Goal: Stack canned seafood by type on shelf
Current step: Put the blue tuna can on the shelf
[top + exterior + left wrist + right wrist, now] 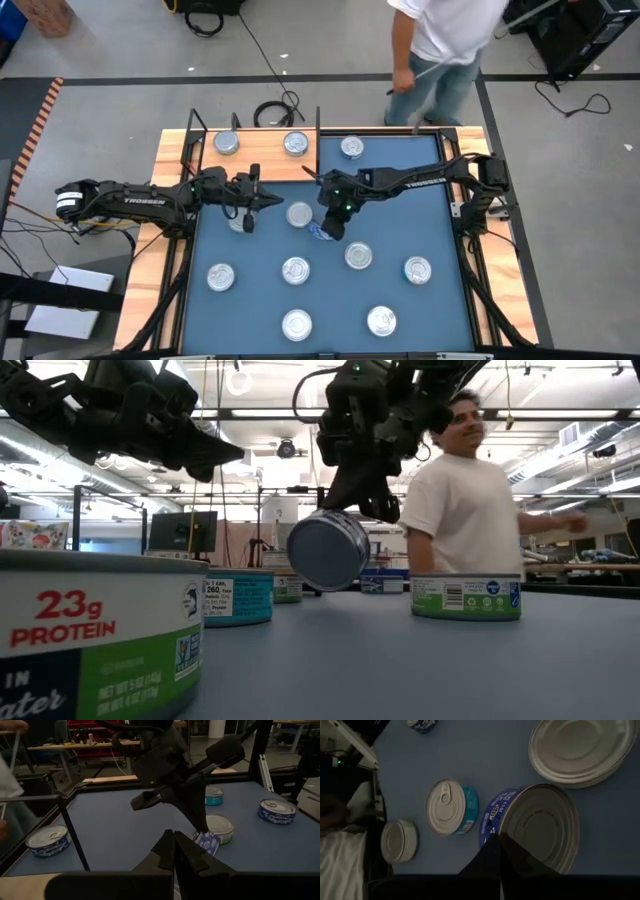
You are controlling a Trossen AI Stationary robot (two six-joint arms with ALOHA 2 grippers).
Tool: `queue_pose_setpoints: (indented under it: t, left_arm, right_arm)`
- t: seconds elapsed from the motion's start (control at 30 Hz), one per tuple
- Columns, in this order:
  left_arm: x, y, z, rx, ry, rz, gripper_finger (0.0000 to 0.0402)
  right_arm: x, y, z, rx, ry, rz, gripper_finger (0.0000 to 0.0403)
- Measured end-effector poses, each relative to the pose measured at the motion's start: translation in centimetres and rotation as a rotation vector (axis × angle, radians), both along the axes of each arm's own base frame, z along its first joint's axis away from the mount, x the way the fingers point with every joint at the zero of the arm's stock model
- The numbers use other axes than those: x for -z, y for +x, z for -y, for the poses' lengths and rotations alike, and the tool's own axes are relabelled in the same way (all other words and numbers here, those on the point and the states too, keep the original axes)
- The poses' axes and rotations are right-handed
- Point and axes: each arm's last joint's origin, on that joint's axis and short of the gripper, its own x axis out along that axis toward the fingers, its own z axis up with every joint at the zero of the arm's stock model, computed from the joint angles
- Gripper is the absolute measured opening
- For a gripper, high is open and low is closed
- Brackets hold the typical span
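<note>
while tilted above the mat (250, 300), blue-labelled tin (328, 548) in right gripper (325, 232)

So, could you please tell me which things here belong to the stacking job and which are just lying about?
Job: tins on the blue mat; blue-labelled tin held by right gripper; shelf.
Lying about: black cable on floor; person behind table.

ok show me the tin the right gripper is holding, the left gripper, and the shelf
held tin (328, 549): low view, its round end face.
left gripper (174, 851): left wrist view, between the fingertips.
shelf (262, 146): high view, bare wood between two tins.
</note>
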Motion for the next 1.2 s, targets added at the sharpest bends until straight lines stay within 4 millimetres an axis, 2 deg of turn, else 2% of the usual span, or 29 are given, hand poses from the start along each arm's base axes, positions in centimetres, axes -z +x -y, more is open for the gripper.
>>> queue_pose_setpoints:
  t: [0.37, 0.83, 1.0, 1.2]
  left_arm:
    - [0.2, 0.0, 0.0, 0.000, -0.004, -0.020, 0.0006]
    - [0.3, 0.0, 0.0, 0.000, -0.007, -0.031, 0.0006]
    - [0.3, 0.0, 0.0, 0.000, -0.007, -0.033, 0.0006]
    - [0.3, 0.0, 0.0, 0.000, -0.007, -0.034, 0.0006]
  right_arm:
    - [1.5, -0.7, -0.1, -0.052, 0.052, 0.009, 0.0001]
    - [2.0, -1.3, 2.5, -0.024, 0.018, 0.011, 0.0006]
    - [2.1, -1.5, 3.4, 0.013, -0.005, -0.004, 0.0029]
    - [2.0, -1.6, 4.1, 0.040, -0.027, -0.006, 0.0079]
